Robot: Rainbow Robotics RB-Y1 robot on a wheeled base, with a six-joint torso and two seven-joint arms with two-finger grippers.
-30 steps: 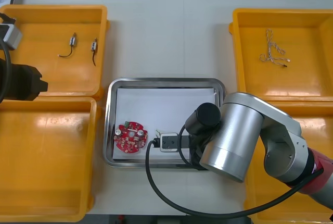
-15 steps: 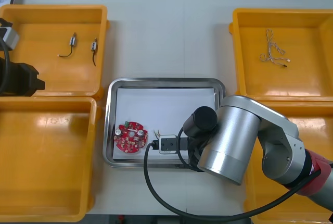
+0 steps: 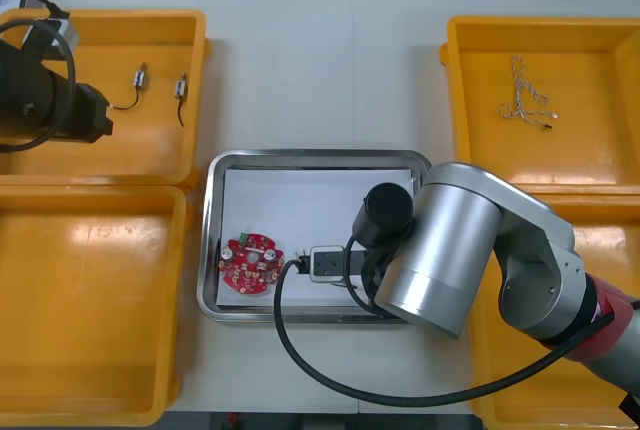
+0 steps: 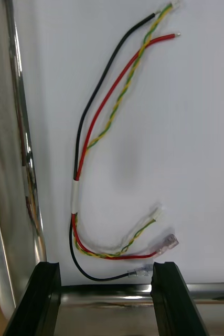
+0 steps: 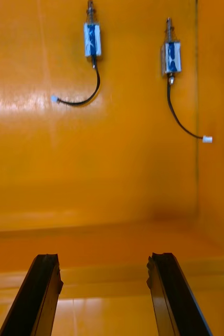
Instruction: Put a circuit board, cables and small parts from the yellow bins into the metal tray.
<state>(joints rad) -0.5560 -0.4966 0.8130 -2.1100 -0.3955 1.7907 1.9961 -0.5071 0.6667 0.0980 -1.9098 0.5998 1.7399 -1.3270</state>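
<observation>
My right gripper is open just above the white inside of the metal tray. A red, yellow and black cable bundle lies loose on the tray floor, stretching away from the fingertips. The round red circuit board lies in the tray's near left corner. My left gripper is open over the far left yellow bin. It is short of two small metal parts, each with a thin black lead. In the front view the parts lie to the right of the left arm.
A thin twisted cable lies in the far right yellow bin. The near left bin holds nothing. My right arm's silver body covers the tray's near right corner and part of the near right bin.
My right gripper has opened and let go of the cable bundle in the tray. My left arm has moved from the table's left edge out over the far left bin, toward the small metal parts.
</observation>
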